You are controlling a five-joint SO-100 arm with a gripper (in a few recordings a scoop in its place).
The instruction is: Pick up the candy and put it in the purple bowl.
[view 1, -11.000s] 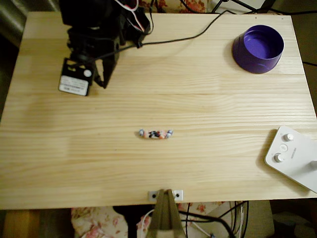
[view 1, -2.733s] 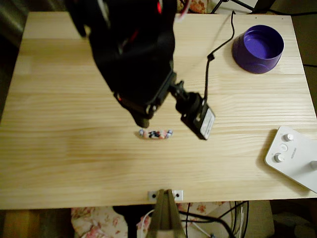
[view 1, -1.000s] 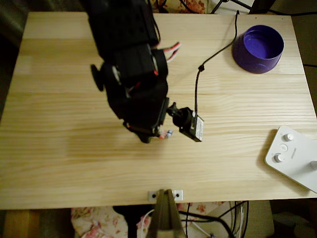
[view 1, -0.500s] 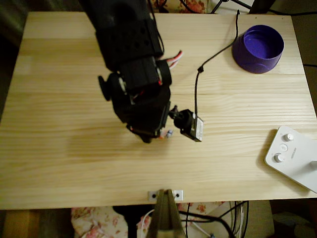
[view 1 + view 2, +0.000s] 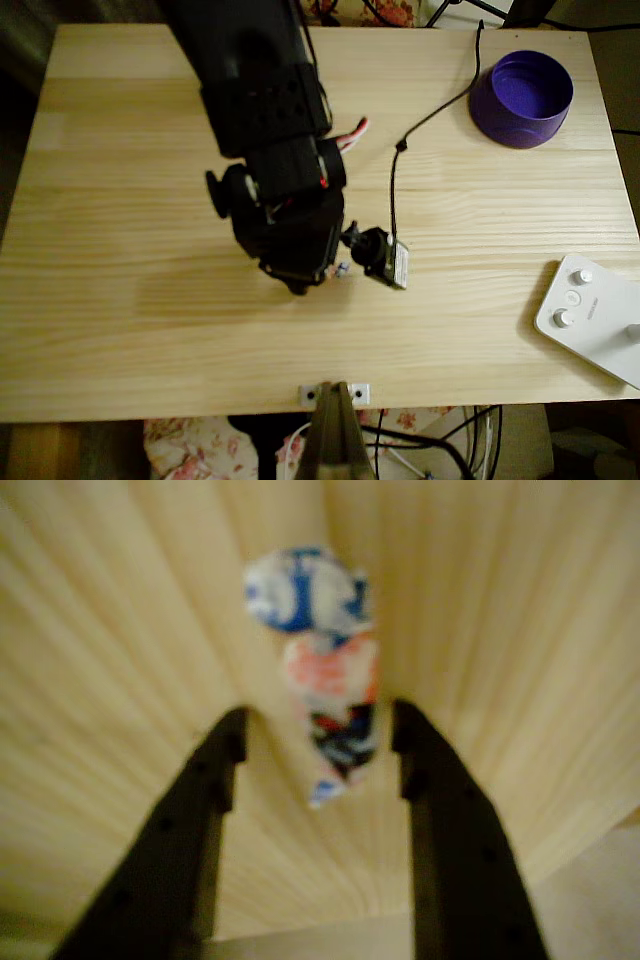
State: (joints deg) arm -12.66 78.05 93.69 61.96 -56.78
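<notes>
Underneath everything lay a pale pine tabletop (image 5: pixel 120 330) with straight grain running left to right in the overhead view; floral fabric (image 5: pixel 190 445) showed past its near edge and a white control box (image 5: pixel 590 315) sat at its right near corner. The purple bowl (image 5: pixel 522 98) stood in the far right corner, well apart from the arm. Near mid-table the black gripper (image 5: pixel 308 283) was down at the board, and just a bluish twisted end of the candy (image 5: pixel 341 269) peeked out at its right. In the wrist view the jaws stood open, the candy (image 5: pixel 325 685) lying between the two fingers (image 5: pixel 200 810), its long axis running along them, one twisted end pointing away; the blur made contact hard to judge.
</notes>
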